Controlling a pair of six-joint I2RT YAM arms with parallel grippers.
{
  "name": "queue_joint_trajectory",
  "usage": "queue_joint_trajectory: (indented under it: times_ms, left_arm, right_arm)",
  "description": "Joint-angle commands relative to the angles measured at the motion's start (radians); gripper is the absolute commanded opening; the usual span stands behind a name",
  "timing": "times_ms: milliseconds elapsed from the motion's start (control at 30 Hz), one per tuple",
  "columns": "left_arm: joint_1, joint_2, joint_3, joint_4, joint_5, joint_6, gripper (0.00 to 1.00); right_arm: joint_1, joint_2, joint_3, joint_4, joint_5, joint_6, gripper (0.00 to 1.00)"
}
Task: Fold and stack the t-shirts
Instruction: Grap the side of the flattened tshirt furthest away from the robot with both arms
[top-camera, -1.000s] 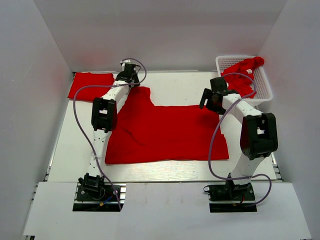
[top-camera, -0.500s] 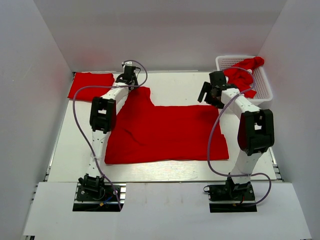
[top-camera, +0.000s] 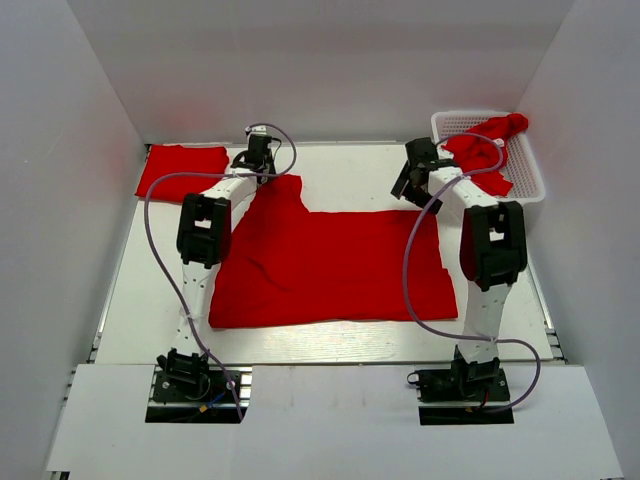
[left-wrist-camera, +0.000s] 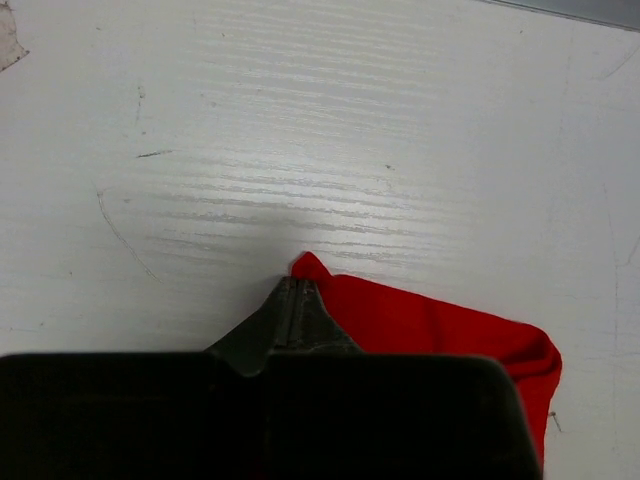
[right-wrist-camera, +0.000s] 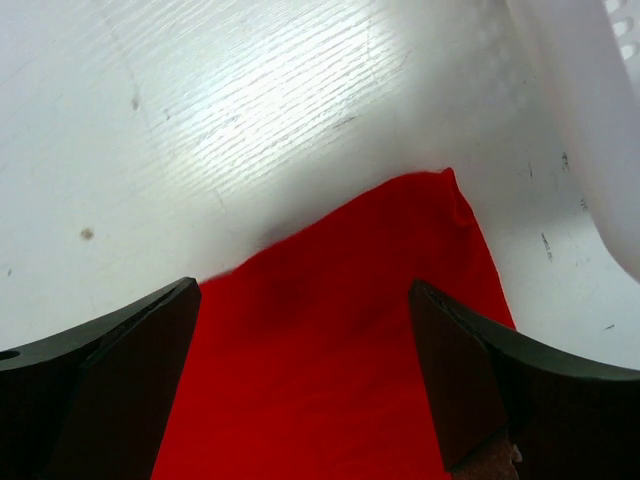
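A white basket (top-camera: 527, 168) stands in the upper right of the top view. Red cloth lies crumpled inside it, close to the right tool (right-wrist-camera: 305, 330). A folded shirt (top-camera: 183, 168) lies in the upper left of the desk (top-camera: 350, 175). The spread shirt (top-camera: 330, 265) fills the centre. The left tool (left-wrist-camera: 297, 288) is pressed together and pinches this shirt's upper left corner. The right tool is spread wide over the upper right corner and holds nothing.

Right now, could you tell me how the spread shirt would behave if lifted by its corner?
Probably floppy: the shirt lies flat with soft wrinkles, so it should drape from the left gripper pinching its corner. Likely light: the fabric looks thin.
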Motion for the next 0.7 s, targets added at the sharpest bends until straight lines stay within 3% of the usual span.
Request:
queue_joint_trajectory:
  times_ms: [0,500,667]
  left_arm:
    - [-0.008,-0.053,-0.03,-0.092,-0.001,-0.001,0.0]
    - [-0.008,-0.113,-0.095,-0.043,0.014,-0.011,0.0]
    - [-0.008,-0.124,-0.095,-0.043,0.014,-0.011,0.0]
  right_arm:
    - [0.01,0.039,0.085,-0.034,0.122,0.125,0.9]
    - [0.021,0.163,0.125,-0.073,0.162,0.193,0.84]
    - [0.018,0.208,0.129,-0.062,0.168,0.193,0.78]
